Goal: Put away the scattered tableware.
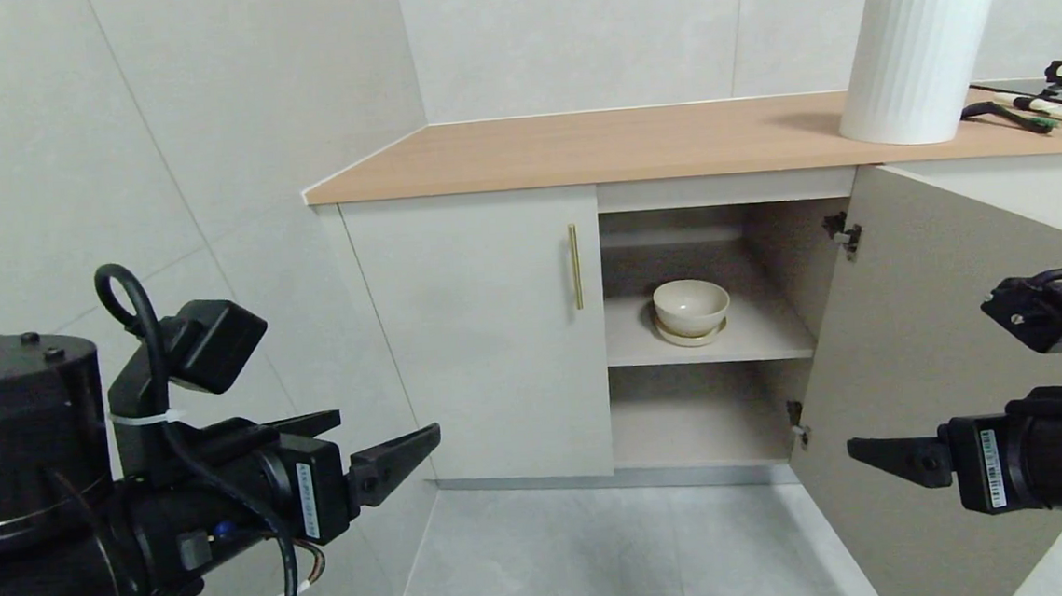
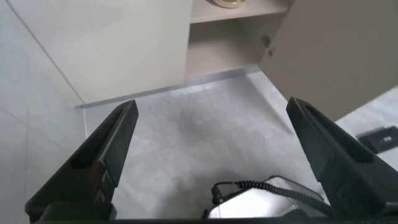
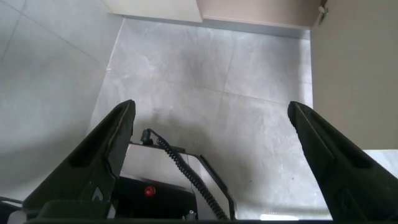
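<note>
A cream bowl (image 1: 691, 305) sits on a cream plate (image 1: 689, 335) on the middle shelf (image 1: 763, 338) of the open cabinet. The plate's edge (image 2: 227, 3) peeks into the left wrist view too. My left gripper (image 1: 381, 432) hangs low at the left, well short of the cabinet, open and holding nothing (image 2: 211, 106). At the lower right, my right gripper (image 1: 879, 456) is level with the open cabinet door (image 1: 918, 355); it is open and holds nothing (image 3: 211, 107). Both are over the grey floor.
The cabinet's left door (image 1: 487, 338) is closed, with a gold handle (image 1: 575, 266). On the wooden counter (image 1: 595, 144) stand a white ribbed cylinder (image 1: 918, 60) and several utensils (image 1: 1041, 108) at the far right. The lower shelf (image 1: 690, 427) is bare. A tiled wall (image 1: 158, 174) runs along the left.
</note>
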Robot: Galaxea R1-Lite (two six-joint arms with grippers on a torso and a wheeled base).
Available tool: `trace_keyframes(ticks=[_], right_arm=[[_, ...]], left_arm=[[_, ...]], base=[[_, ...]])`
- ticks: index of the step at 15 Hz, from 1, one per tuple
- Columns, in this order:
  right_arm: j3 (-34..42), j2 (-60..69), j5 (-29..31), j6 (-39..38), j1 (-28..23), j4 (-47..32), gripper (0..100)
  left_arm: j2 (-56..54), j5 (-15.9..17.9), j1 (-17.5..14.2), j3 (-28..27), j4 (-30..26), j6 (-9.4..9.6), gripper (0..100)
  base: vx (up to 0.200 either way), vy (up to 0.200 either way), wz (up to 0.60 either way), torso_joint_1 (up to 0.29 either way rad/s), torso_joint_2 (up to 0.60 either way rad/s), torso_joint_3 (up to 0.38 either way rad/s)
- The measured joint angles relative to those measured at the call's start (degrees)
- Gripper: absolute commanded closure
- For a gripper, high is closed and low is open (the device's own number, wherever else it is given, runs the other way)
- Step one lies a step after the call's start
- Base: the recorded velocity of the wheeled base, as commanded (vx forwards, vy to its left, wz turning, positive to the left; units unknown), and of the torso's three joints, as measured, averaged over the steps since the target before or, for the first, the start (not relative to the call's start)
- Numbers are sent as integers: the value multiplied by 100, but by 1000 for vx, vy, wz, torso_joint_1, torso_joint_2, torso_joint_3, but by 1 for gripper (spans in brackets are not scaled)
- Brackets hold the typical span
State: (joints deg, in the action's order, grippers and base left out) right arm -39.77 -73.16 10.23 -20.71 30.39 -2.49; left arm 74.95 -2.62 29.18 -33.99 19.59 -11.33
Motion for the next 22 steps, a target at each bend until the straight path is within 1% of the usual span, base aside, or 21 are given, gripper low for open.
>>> trace_keyframes(ticks=[8, 17, 20, 22], right_arm=[[13, 98, 6, 13, 0, -52, 0], [-59, 310, 6, 569, 0, -1035, 0], [-52, 414, -2, 834, 0, -1352, 0], [-144, 555, -2, 1086, -5, -2086, 0]], left_arm=[[13, 2, 0, 1, -13, 20, 0], [13, 0, -5, 15, -13, 38, 0], [18, 2, 2, 17, -9, 35, 0], [21, 5, 2, 15, -7, 29, 0]], base=[[0, 0, 0, 0, 0, 0], [0, -200, 0, 3, 4, 1], [0, 0, 0, 0, 0, 0], [0, 0, 0, 0, 0, 0]])
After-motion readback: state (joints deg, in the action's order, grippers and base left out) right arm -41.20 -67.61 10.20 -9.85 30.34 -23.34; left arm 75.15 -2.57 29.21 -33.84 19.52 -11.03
